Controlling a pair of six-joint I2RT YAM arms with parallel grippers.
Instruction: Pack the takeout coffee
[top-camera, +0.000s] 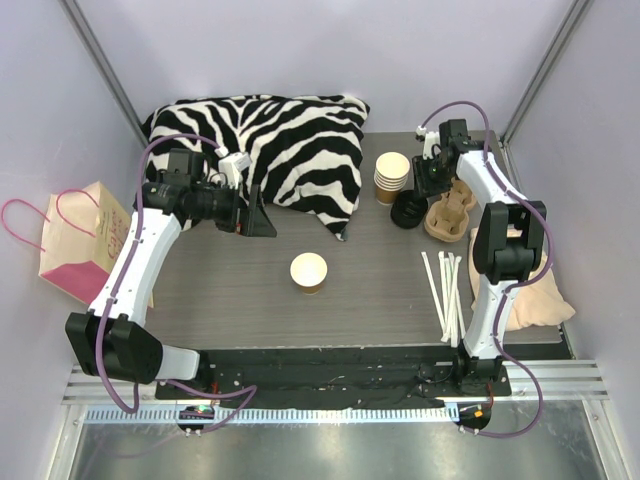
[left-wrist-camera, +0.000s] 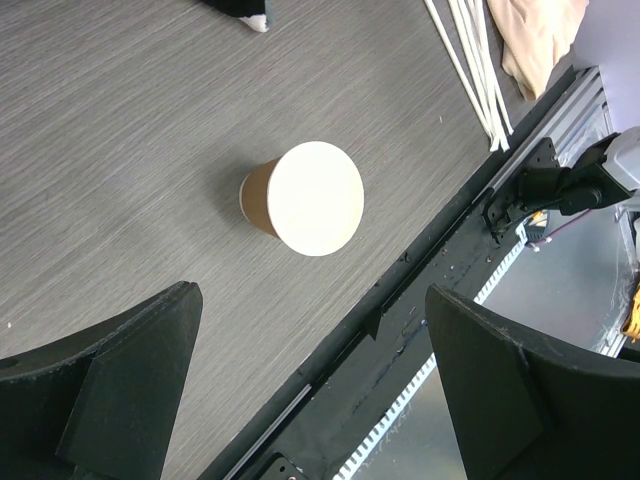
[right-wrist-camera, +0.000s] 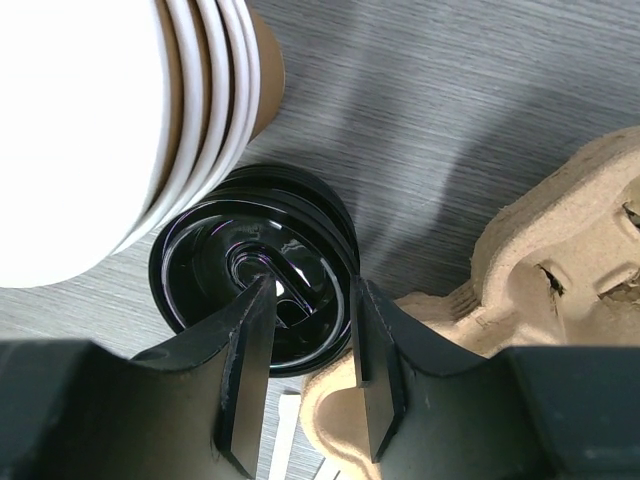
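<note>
**Table** (top-camera: 380, 290): open grey surface lay between the two hands, broadest ahead of the left hand (top-camera: 256, 216). Its near edge met a black rail.

**Zebra pillow** (top-camera: 290, 140): it filled the far-left quarter, close behind the left hand. Contact could not be judged.

**Paper bag** (top-camera: 80, 245): it stood beyond the table's edge, outboard of the left arm.

**Beige cloth** (top-camera: 535, 295): it lay at the right edge, partly hidden by the right arm.

**Cardboard carrier** (right-wrist-camera: 560, 240): it sat just beside the right hand (right-wrist-camera: 310, 300) and was cut off by the wrist view.

**Stack of cups** (top-camera: 391, 178): it crowded that hand's other side.

**Takeout coffee cup** (top-camera: 309, 271): it stood upright and alone mid-table with its cream top uncovered. It was ahead of the left hand and well apart from the right.

**Black lids** (right-wrist-camera: 210, 270): they lay directly beneath the right hand.

**Straws** (top-camera: 447, 290): they lay loose beside the right arm, near the table's front.

**Hands:** the left was spread wide, holding nothing. The right was narrowed partway, one finger over the top lid's centre and the other at its rim. Whether it gripped could not be determined.
</note>
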